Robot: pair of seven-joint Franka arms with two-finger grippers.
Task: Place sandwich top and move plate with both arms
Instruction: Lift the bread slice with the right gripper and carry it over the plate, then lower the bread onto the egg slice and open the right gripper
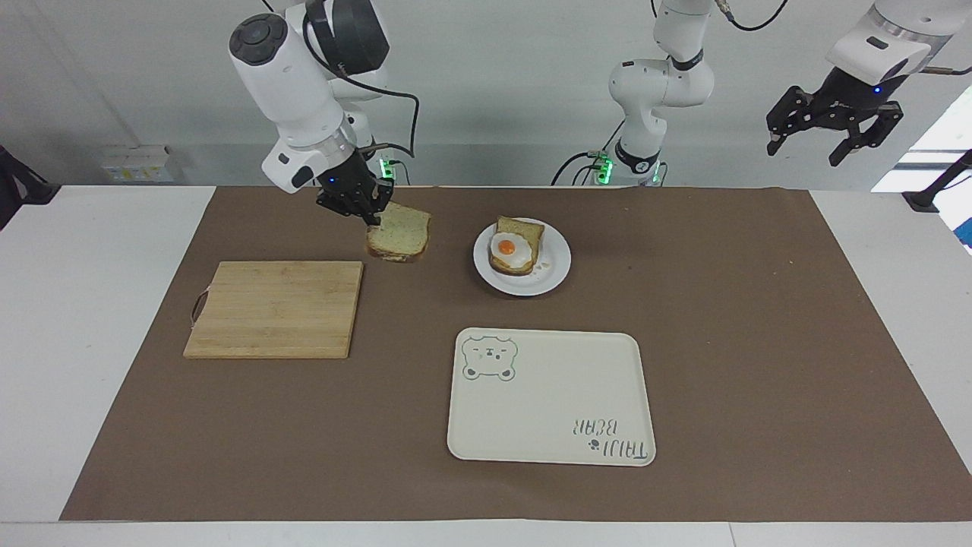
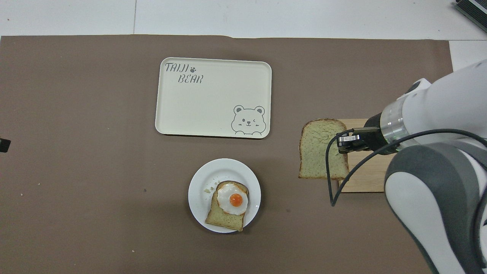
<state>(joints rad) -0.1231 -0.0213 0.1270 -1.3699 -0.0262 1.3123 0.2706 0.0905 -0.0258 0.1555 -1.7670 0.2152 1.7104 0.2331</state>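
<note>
The sandwich top (image 1: 399, 241) (image 2: 319, 154), a pale speckled bread slice with tan crust, hangs in the air, pinched at one edge by my right gripper (image 1: 372, 215) (image 2: 342, 144), which is shut on it. It is over the brown mat between the wooden board and the plate. The small white plate (image 1: 556, 267) (image 2: 201, 182) carries a bread slice (image 1: 526, 230) (image 2: 224, 219) topped with a fried egg (image 1: 509, 248) (image 2: 233, 198). My left gripper (image 1: 834, 138) waits open, raised high off the left arm's end of the table.
A wooden cutting board (image 1: 275, 308) (image 2: 363, 179) lies bare toward the right arm's end. A cream bear tray (image 1: 550, 396) (image 2: 213, 97) sits farther from the robots than the plate. A brown mat (image 1: 759, 342) covers the table.
</note>
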